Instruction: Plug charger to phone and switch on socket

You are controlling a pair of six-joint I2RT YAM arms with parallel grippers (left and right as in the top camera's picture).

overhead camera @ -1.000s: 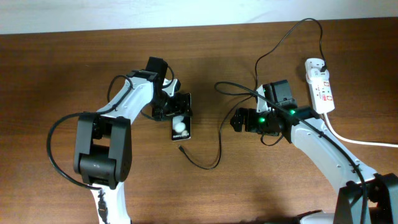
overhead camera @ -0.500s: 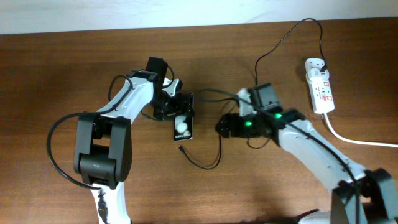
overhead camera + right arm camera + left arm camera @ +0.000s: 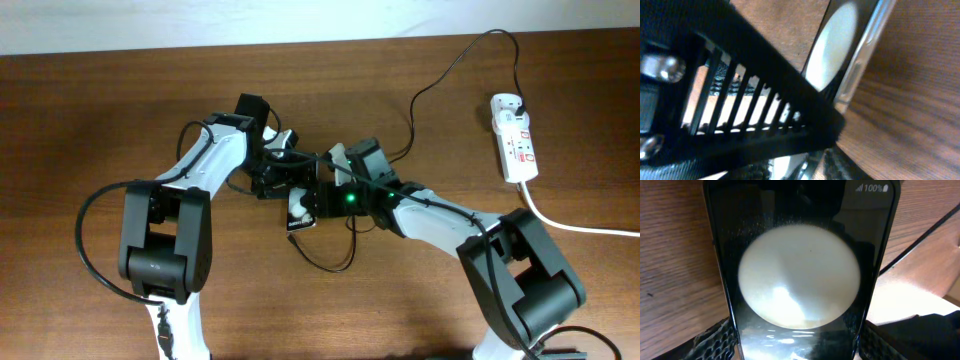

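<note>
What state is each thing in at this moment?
Small black slab phone: screen lit, gripped by left tool.
White power strip socket: switch position unreadable.
Thin black charger cable: plug in socket, tip apparently not in phone.
Right tool: beside phone, open or shut unclear.

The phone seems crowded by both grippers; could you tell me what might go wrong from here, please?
1. The right gripper sits close against the phone that the left gripper appears to clamp; a nudge could twist it loose or make fingers collide.
2. The charger cable lies under the right arm, so a move may drag its tip away or tug the plug at the socket.
</note>
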